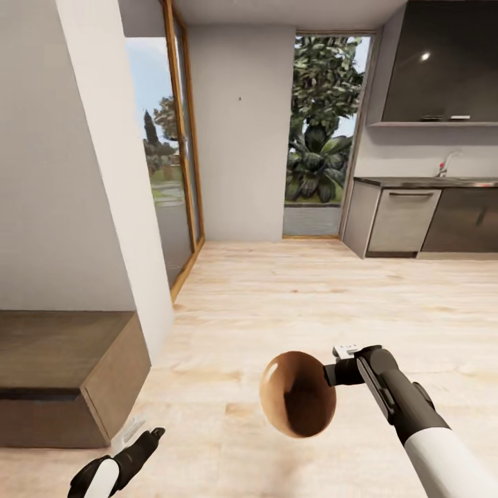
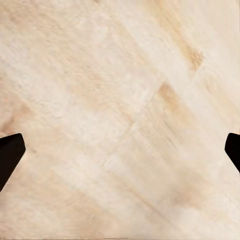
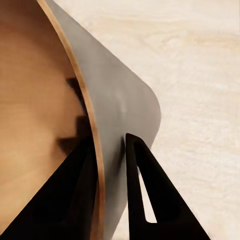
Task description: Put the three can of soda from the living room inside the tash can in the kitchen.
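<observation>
My right gripper (image 1: 332, 374) holds the tash can (image 1: 297, 394) tipped on its side above the light wood floor, its brown inside facing the head camera. In the right wrist view the gripper (image 3: 107, 142) is shut on the bin's rim (image 3: 92, 107), one finger against the brown inside and the other against the grey outer wall (image 3: 127, 95). My left gripper (image 1: 148, 437) hangs low at the left, and in its wrist view it (image 2: 120, 150) stands open over bare floor with nothing between its fingertips (image 2: 10, 150). The cans of soda are out of view.
Kitchen units stand at the right: a dark upper cabinet (image 1: 443, 62), a steel counter (image 1: 429, 182) with a tap, and grey lower fronts (image 1: 404, 221). A white wall pillar (image 1: 104, 173) and a low wooden bench (image 1: 62, 373) are at the left. Wood-framed glass doors (image 1: 176, 173) lie ahead.
</observation>
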Controlling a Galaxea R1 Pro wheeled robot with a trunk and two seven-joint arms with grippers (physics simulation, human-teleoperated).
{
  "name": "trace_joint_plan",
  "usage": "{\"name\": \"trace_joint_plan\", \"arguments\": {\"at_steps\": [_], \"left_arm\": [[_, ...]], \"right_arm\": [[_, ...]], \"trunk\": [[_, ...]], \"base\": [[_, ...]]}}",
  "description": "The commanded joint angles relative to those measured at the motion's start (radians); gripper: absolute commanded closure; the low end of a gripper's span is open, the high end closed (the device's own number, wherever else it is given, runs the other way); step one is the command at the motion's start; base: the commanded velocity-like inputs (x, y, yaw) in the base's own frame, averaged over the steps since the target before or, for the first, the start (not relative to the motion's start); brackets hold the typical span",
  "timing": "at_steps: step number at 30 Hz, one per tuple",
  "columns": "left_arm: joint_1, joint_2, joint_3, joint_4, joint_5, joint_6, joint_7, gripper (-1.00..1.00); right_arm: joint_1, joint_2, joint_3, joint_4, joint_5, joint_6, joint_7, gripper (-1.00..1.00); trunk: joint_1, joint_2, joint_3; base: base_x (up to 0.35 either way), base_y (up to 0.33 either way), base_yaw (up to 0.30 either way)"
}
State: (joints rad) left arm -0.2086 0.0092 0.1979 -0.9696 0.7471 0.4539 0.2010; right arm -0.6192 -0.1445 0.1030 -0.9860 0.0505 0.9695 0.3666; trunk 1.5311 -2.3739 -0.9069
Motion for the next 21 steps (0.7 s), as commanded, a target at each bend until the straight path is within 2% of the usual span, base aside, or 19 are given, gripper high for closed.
{"name": "trace_joint_plan", "arguments": {"at_steps": [1, 12, 21], "left_arm": [[-0.001, 0.000, 0.000, 0.000, 0.000, 0.000, 0.000, -1.00], [0.000, 0.001, 0.002, 0.002, 0.000, -0.001, 0.000, -1.00], [0.000, 0.002, 0.006, 0.005, 0.000, -0.001, -0.001, -1.00]], "right_arm": [[0.000, 0.000, 0.000, 0.000, -0.021, 0.003, 0.005, 1.00], [0.001, 0.000, 0.000, 0.000, -0.023, 0.003, 0.005, 1.00], [0.001, 0.000, 0.000, 0.000, -0.026, 0.006, 0.006, 1.00]], "trunk": [[0.000, 0.000, 0.000], [0.000, 0.000, 0.000], [0.000, 0.000, 0.000]], "base": [[-0.285, 0.144, 0.265], [-0.266, 0.168, 0.265], [-0.013, 0.301, 0.265]]}}
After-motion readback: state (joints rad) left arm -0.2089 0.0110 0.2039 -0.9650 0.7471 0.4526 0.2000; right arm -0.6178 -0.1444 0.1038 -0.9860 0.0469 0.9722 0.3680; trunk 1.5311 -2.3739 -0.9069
